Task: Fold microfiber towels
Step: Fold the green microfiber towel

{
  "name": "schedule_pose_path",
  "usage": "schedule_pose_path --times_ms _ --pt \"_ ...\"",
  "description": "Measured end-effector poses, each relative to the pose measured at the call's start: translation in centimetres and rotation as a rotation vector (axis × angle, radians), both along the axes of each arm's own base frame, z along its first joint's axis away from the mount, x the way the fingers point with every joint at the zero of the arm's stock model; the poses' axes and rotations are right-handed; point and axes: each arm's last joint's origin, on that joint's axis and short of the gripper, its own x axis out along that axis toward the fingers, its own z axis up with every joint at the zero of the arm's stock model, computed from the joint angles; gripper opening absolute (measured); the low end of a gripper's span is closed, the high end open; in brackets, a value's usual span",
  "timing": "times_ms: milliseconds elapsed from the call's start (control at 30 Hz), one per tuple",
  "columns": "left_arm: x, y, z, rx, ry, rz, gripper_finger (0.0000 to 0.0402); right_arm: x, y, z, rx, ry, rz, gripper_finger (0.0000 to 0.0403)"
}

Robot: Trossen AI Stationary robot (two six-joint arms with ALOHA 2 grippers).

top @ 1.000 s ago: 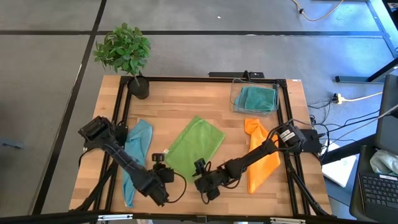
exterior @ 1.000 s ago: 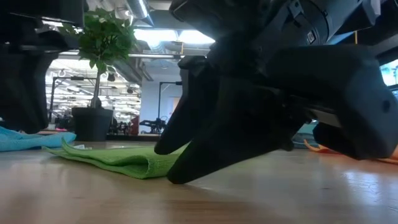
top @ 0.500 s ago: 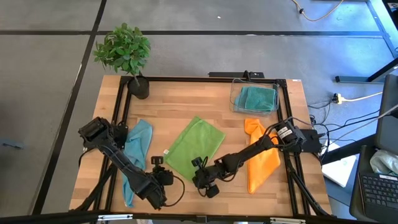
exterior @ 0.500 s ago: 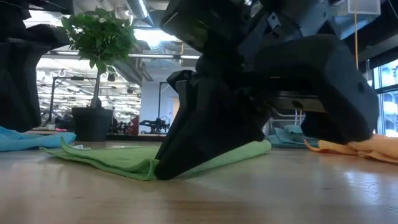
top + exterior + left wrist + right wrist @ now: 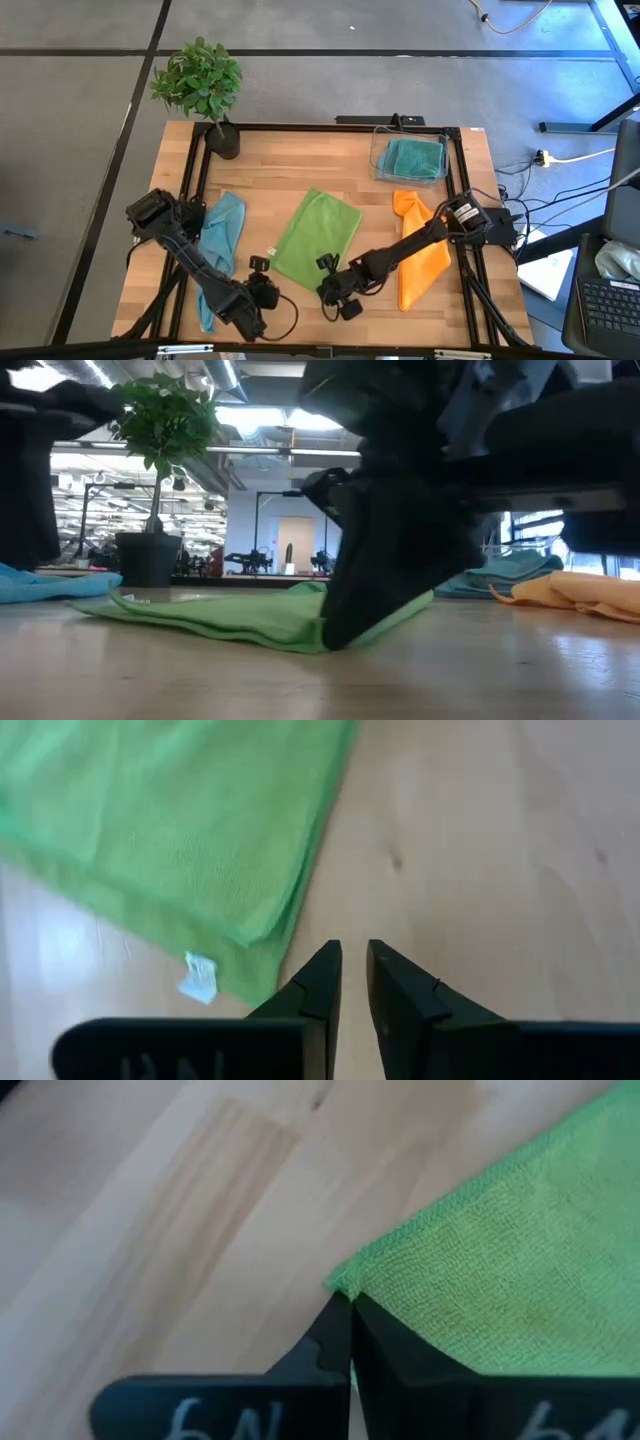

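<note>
Pinching the near corner of the lime green towel (image 5: 316,238), the right gripper (image 5: 331,283) sits low on the table (image 5: 300,165) near the middle of its front edge; right wrist view shows both fingers pressed together on the towel's corner tip (image 5: 345,1285). Low view: the dark fingers come down onto the green cloth's (image 5: 240,615) front edge, cloth otherwise flat on the wood. The towel lies diagonally at table centre, far corner pointing toward the back edge, white tag (image 5: 270,252) at its left near corner.

Left gripper (image 5: 262,285) is near the front edge, left of the right one, just off the towel's left near corner. Left wrist view: its fingers (image 5: 318,982) nearly together with a thin gap, nothing between them, bare wood below, green towel (image 5: 180,830) and tag (image 5: 200,977) just ahead and to the side. Not touching the cloth as far as can be seen.

Light blue towel (image 5: 218,245) lies crumpled lengthwise along the left edge, partly under the left arm. Orange towel (image 5: 420,250) lies bunched along the right edge, right arm crossing over it. Teal towel (image 5: 412,157) sits folded inside the clear bin (image 5: 380,150) at the back right corner. Potted plant (image 5: 200,85) at the back left corner.
</note>
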Motion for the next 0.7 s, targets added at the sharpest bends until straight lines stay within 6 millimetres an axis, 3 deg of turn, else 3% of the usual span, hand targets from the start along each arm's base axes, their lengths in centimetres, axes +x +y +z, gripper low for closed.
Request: schedule_pose_path --times_ms 200,500,700 --pt "0.7 -0.6 0.3 0.113 -0.068 -0.193 0.0078 -0.8 0.7 0.2 0.006 0.044 0.004 0.0018" --pt "1.9 0.7 0.2 0.138 -0.014 -0.237 0.0159 -1.0 0.8 0.2 0.001 0.061 0.007 0.0009" --pt "1.9 1.9 -1.2 0.068 0.082 -0.245 0.0189 -1.2 1.0 0.2 0.000 0.075 0.015 0.0014"
